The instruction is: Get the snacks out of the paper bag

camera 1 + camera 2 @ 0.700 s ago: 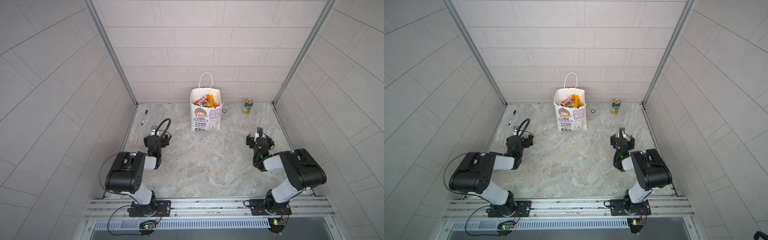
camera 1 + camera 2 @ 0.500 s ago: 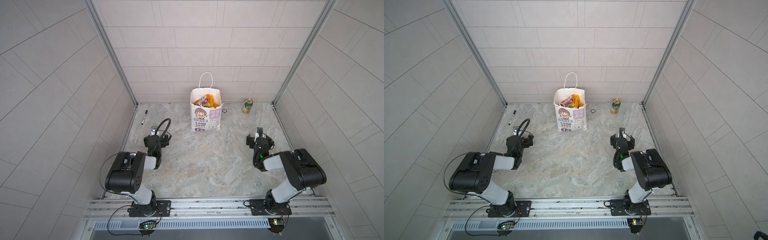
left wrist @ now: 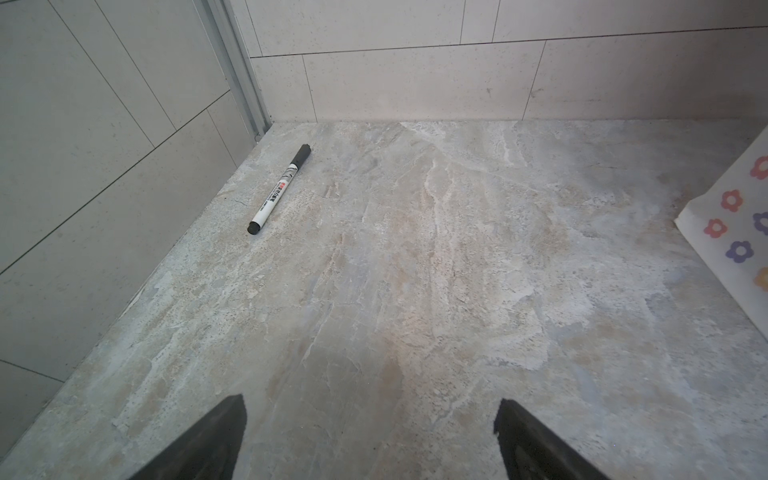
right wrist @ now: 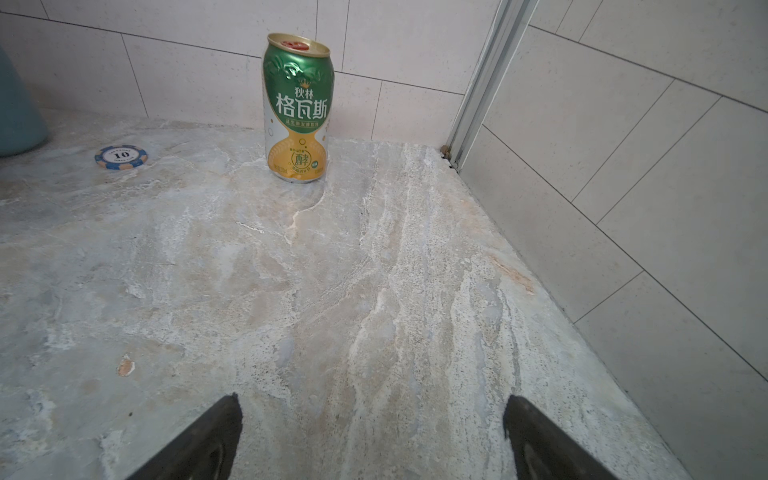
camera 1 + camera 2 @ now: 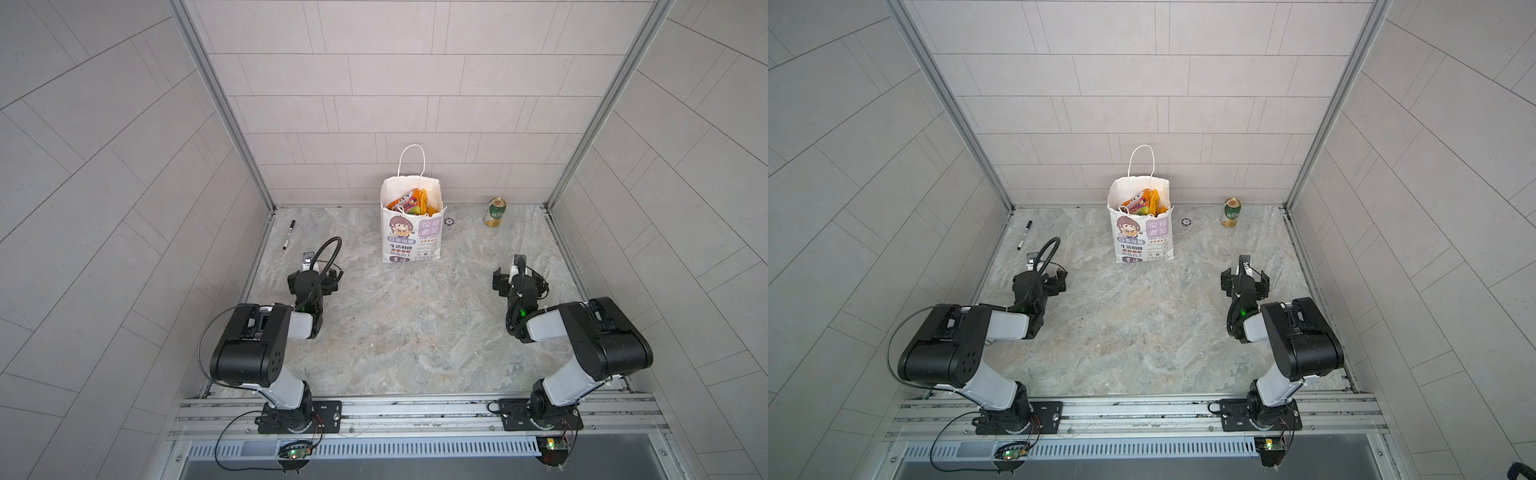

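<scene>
I am holding my left gripper [image 3: 370, 401] and right gripper [image 4: 372, 398] wide open and empty, well apart from the paper bag [image 5: 411, 237], snacks [image 5: 409, 203] sitting inside. The drink can [image 4: 297, 108] is showing "格瓦斯", the poker chip [image 4: 120, 156] "10".

can [image 4: 297, 108]: "秋林 格瓦斯"; poker chip [image 4: 120, 156]: "10"; marker [image 3: 279, 189] print too small.

Robot lab test cell: tile-clad walls [image 5: 395, 83], aluminium corner posts [image 5: 222, 108], stone-look bench [image 5: 415, 332], arms [image 5: 249, 349] bolted to slotted rail [image 5: 415, 409].
</scene>
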Controlling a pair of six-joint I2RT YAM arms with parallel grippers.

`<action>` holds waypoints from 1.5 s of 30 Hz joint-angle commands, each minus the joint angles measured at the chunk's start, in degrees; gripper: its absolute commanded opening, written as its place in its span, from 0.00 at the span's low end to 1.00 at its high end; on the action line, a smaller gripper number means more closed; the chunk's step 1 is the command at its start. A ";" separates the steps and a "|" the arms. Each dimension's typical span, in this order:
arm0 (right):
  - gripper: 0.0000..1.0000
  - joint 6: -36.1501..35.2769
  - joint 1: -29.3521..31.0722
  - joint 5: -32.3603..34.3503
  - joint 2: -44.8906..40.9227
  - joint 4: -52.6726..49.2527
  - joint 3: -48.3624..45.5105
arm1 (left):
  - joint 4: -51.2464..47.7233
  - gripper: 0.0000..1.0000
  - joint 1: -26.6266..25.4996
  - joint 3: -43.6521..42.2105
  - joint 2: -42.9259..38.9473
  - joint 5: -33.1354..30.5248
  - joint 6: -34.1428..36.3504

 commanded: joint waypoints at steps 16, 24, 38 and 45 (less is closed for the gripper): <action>0.99 27.22 -0.94 14.75 -28.30 -20.20 1.97 | -20.44 0.86 -0.34 10.36 -19.17 -1.03 -7.87; 0.48 29.09 -6.22 -25.03 -19.85 -52.23 38.60 | -57.35 0.51 0.15 55.43 -2.16 21.09 -18.13; 0.00 22.39 -1.94 -38.15 18.23 -77.71 80.08 | -78.20 0.04 -0.11 95.47 30.70 27.71 -18.93; 0.00 23.05 -1.45 -48.09 30.63 -77.92 92.22 | -76.54 0.00 -1.27 101.82 38.66 33.23 -18.88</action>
